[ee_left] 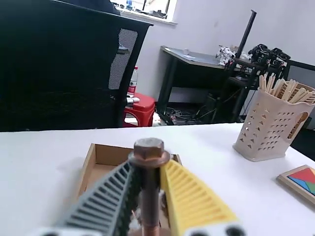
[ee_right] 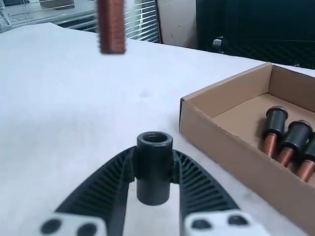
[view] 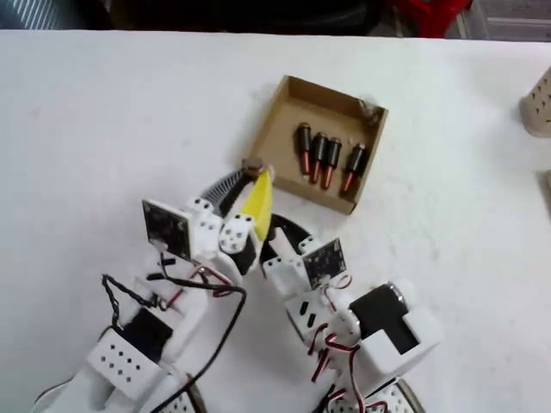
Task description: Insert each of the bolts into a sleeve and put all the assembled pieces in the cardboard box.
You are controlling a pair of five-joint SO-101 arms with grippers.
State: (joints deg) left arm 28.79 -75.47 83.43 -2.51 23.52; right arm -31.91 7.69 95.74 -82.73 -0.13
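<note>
Copper-coloured hex-head bolt (ee_left: 149, 147) pinched upright btwn grey & yellow fingers of my left gripper (ee_left: 147, 172), head up. Black cylindrical sleeve (ee_right: 154, 172) clamped upright in my right gripper (ee_right: 153, 157), bore up, near brown cardboard box (ee_right: 221, 142). Bolt's threaded end hangs higher than sleeve, not touching. Four assembled bolt-sleeve pieces (view: 327, 159) lie side by side in box. White table (view: 86, 129) under all

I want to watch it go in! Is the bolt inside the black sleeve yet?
Not yet, it's out. The bolt hangs above the sleeve, whose hole looks empty.
</note>
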